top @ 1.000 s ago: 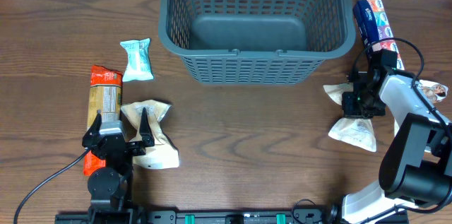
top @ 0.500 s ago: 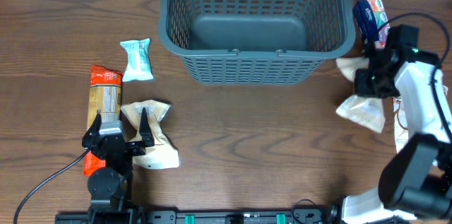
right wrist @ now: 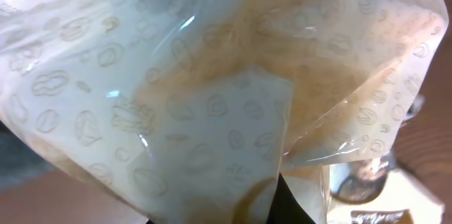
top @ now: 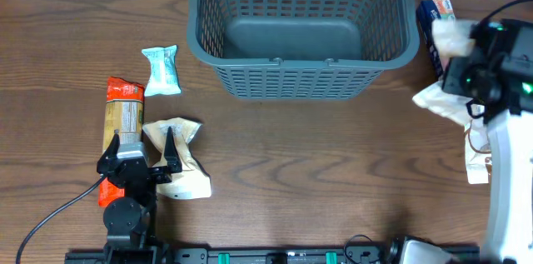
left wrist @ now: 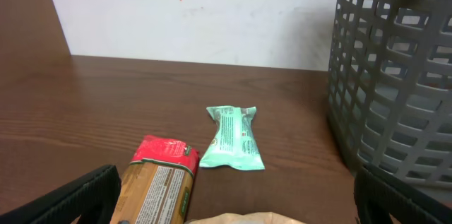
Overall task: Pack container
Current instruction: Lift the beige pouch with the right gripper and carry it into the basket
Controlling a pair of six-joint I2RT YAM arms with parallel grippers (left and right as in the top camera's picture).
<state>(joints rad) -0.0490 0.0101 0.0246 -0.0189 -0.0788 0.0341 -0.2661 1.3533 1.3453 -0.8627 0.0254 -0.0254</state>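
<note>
The container, a large dark grey lattice basket [top: 291,81], stands at the back centre; its wall also shows in the left wrist view [left wrist: 395,75]. My right gripper [top: 466,77] is shut on a clear cream snack bag with a nut print [top: 440,102] and holds it in the air just right of the basket. That bag fills the right wrist view [right wrist: 212,90] and hides all but the tips of the fingers. My left gripper [top: 154,160] is open and well above the table at the front left, near another cream bag [top: 183,176].
A teal packet [top: 161,70] and a red-and-tan packet [top: 122,118] lie left of the basket; both show in the left wrist view [left wrist: 232,138] [left wrist: 159,181]. A blue packet [top: 433,14] lies by the basket's right wall. Another pale packet [top: 476,160] lies at the far right.
My right gripper has lifted the cream bag off the table and carried it back and to the right, beside the basket's right wall. The left arm has not moved.
</note>
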